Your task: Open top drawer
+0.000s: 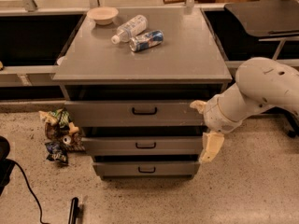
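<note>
The top drawer [107, 114] is the widest of three grey drawers in the cabinet, with a small black handle [144, 111] at its centre. Its front stands slightly forward of the cabinet top, with a dark gap above it. My gripper [204, 126] is at the drawer's right end, to the right of the handle. It is open: one cream finger [196, 106] lies against the top drawer's right edge, and the other finger [211, 146] hangs lower, beside the middle drawer [140, 145]. It holds nothing.
On the cabinet top [182, 55] lie a bowl [102, 15], a clear bottle [129, 28] and a can [146, 40]. Snack bags [58, 134] lie on the floor at the left. A black cable [28, 190] runs at the lower left. A dark table [261, 17] stands at the right.
</note>
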Controlling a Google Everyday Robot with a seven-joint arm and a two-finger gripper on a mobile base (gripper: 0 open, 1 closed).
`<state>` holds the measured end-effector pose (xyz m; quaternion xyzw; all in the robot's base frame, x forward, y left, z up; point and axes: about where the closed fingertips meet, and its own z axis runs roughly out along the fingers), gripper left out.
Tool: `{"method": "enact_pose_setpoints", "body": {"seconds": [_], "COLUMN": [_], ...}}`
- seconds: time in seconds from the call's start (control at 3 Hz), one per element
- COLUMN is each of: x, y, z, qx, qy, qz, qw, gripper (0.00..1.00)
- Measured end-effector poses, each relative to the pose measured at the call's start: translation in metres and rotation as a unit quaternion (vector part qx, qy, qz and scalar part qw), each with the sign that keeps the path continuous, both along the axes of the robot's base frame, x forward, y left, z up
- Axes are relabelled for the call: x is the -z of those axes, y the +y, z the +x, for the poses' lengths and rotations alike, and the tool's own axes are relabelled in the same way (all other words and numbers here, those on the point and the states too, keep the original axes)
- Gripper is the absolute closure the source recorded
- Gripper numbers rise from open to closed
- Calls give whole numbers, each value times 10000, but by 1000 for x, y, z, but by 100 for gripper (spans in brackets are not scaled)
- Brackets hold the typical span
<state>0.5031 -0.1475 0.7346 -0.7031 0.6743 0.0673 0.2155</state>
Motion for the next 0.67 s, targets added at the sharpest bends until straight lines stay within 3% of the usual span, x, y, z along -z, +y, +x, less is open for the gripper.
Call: {"method": "enact_pose_setpoints", "body": {"seconds": [0.67], "x": [26], "y": [-1], "z": [54], "qx": [178], "qy": [-482], "qz": [-495], "qw": [9975], "gripper": [0]}}
